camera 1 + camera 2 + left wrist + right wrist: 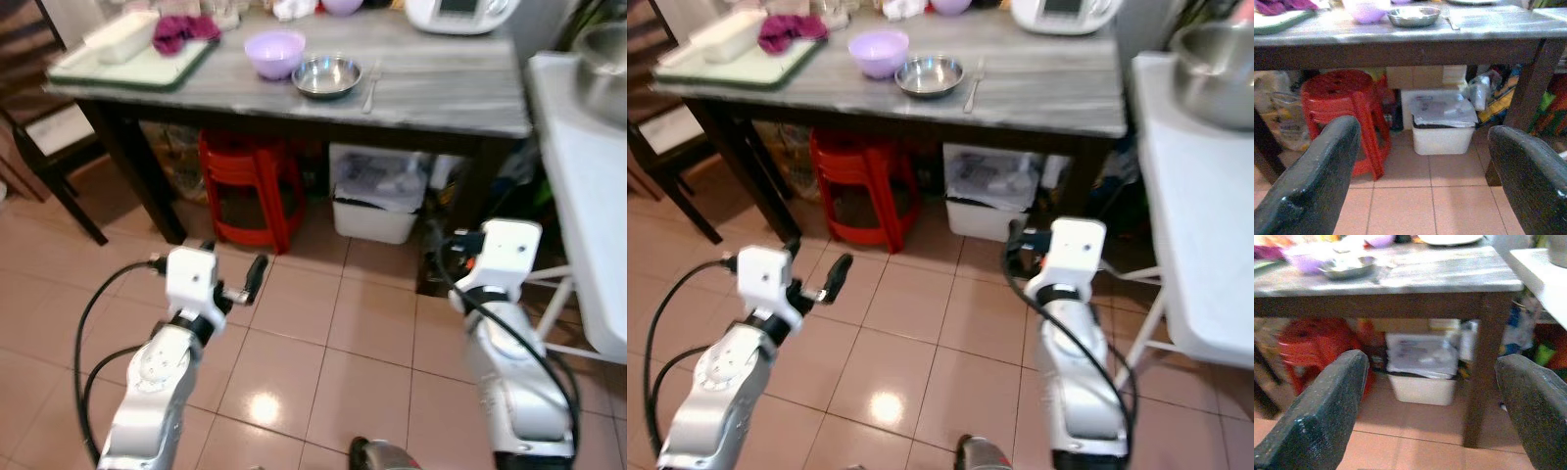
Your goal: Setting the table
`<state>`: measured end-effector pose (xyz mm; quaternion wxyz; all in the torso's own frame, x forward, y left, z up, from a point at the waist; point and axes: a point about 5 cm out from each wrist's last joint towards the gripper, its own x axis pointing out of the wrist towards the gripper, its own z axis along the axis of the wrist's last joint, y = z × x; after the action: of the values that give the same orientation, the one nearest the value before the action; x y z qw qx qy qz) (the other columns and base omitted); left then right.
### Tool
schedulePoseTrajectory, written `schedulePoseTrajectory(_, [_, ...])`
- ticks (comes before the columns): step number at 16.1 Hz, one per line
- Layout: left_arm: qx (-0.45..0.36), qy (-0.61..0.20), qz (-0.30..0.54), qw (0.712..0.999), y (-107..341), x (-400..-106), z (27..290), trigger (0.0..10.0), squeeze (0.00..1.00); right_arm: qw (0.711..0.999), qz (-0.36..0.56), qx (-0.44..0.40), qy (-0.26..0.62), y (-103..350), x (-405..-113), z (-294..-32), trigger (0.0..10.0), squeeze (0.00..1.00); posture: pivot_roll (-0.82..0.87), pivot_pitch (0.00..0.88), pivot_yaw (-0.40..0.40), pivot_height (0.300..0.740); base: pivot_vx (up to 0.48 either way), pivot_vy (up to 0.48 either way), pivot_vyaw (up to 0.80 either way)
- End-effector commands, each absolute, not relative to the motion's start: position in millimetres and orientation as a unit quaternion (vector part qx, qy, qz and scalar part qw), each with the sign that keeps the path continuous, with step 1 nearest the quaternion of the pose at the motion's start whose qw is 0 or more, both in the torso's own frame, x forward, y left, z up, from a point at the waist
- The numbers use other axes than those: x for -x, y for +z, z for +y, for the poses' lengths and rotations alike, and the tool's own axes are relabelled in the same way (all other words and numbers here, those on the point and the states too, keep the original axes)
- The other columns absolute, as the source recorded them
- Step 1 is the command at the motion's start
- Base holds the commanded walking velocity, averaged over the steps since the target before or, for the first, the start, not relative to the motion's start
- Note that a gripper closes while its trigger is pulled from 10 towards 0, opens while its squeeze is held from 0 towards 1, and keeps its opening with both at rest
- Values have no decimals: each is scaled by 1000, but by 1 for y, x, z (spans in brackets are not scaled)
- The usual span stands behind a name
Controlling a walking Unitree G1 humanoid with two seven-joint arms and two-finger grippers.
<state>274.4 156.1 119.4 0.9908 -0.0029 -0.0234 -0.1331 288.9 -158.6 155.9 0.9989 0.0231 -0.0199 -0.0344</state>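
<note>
In the lower half of the frame, both arms hang above the tiled floor: the left gripper and the right gripper each spread their black fingers wide, holding nothing. Across the top, the grey marble-patterned counter carries a lilac plastic bowl, touching a shallow steel bowl, with a metal fork just beside. Beneath stand stacked red plastic stools and a white bin.
</note>
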Motion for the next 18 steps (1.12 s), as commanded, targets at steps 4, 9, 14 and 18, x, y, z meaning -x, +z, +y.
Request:
schedulePoseTrajectory(4, [-5,-143,-30,989,121,-272,156,10000,0,999,-18,-21,-26,158,-290,-157,10000,0,-153,159,77,740,0,0,-114])
schedulePoseTrajectory(9, [5,-158,-31,987,123,-271,153,10000,0,999,-17,-23,-24,158,-289,-156,10000,0,-155,164,80,740,0,-160,-486])
schedulePoseTrajectory(14, [12,-165,-28,986,122,-271,151,10000,0,999,-15,-23,-26,158,-288,-157,10000,0,-165,168,83,740,0,-480,-459])
schedulePoseTrajectory(18, [13,-170,-27,985,121,-271,150,10000,0,999,-15,-23,-29,158,-287,-158,10000,0,-166,173,84,740,0,-480,-203])
